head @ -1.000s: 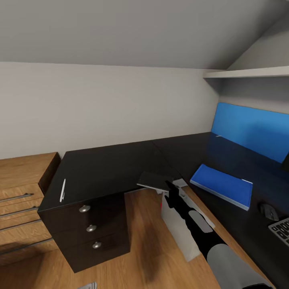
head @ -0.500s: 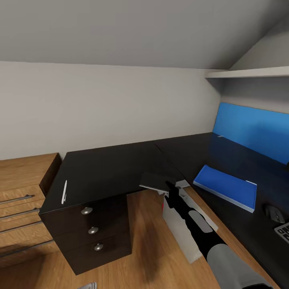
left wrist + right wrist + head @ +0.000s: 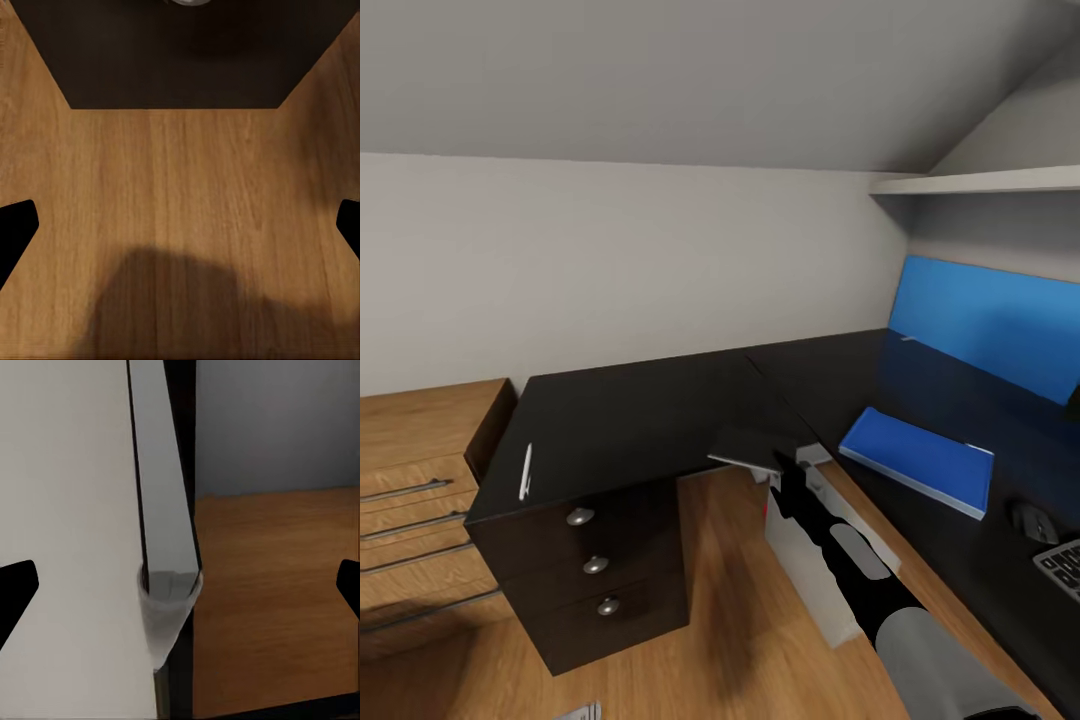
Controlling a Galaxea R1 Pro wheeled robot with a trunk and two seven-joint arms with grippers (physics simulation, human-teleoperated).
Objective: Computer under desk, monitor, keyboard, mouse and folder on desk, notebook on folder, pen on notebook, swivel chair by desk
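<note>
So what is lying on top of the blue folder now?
Nothing shows on the folder: its blue cover is bare. The notebook hangs off the desk edge at the right gripper; the pen lies far away.

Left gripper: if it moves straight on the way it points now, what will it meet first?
Most likely the light wood floor, which lies straight ahead of the left gripper. The dark drawer unit sits farther along; depth is unclear.

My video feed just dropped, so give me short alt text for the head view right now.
The right arm reaches toward the inner corner of an L-shaped black desk, with a thin grey notebook at its tip. A blue folder, a mouse and a keyboard's corner lie on the desk's right wing. A white pen lies above the drawers.
</note>
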